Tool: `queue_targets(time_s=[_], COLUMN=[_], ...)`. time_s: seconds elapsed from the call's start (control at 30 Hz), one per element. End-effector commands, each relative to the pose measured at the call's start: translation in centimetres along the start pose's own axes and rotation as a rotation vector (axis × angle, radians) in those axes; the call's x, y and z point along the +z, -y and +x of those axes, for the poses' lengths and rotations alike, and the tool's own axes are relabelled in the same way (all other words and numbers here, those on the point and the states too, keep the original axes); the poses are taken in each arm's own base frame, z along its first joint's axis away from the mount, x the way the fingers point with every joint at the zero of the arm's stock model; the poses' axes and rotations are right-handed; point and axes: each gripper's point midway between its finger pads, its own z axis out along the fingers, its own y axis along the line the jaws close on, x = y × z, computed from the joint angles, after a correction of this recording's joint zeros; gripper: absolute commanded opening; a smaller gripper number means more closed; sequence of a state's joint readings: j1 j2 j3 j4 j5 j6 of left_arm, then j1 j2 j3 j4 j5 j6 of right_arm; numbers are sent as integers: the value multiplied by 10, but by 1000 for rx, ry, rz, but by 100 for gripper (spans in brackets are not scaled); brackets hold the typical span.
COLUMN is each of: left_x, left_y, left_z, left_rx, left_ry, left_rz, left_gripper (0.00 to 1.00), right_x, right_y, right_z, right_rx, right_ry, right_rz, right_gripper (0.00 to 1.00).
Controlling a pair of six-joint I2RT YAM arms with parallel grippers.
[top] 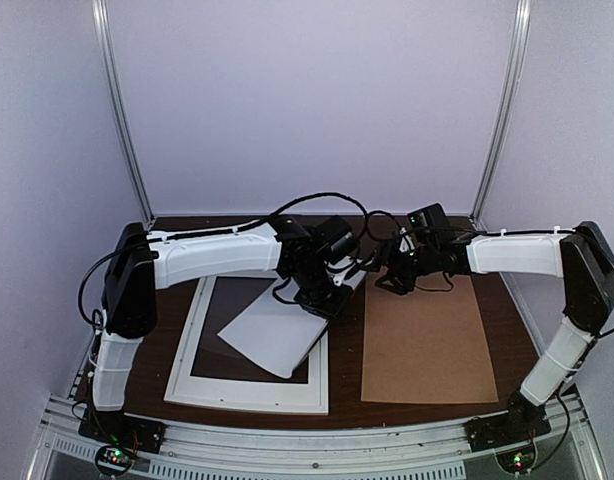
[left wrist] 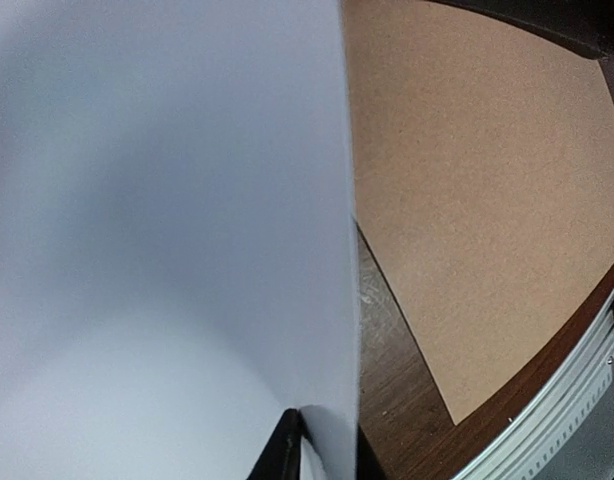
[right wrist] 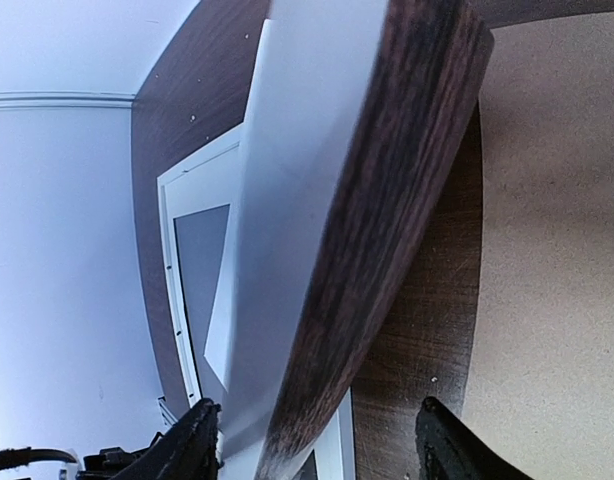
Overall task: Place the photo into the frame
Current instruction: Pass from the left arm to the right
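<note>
Over frame, left fingers pinching photo

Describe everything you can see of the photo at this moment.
The photo shows its plain white back from above; its dark, streaked other side is visible in the right wrist view. It is a thin, paper-like rectangular sheet, slightly bowed, askew and tilted, its far end lifted by the left gripper, shut on that edge. Its near end slopes down over the opening of the white frame lying flat; contact there cannot be told.
</note>
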State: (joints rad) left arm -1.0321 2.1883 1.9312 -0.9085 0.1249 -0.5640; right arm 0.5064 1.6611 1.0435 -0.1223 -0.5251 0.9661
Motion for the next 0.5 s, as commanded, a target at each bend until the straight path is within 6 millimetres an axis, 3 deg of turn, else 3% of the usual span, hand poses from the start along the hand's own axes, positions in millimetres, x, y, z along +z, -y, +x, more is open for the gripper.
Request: queue_targets(time_s=[0.0,0.2,0.47], left_x=[15,20,24], left_y=[10,11,11], left_z=[1,2,4], left_rx=[11,9,9], left_ry=[-5,-10,-19], left_rz=[41,47,49], left_gripper=[16,17,18], right_x=[2,6,11], right_y=[-10,-6,5], right_z=[-5,-4,-3], right_rx=[-18,-16,-7], right_ry=[25,18,17], right_rz=[-18,-12,30], right_gripper=[66,60,42])
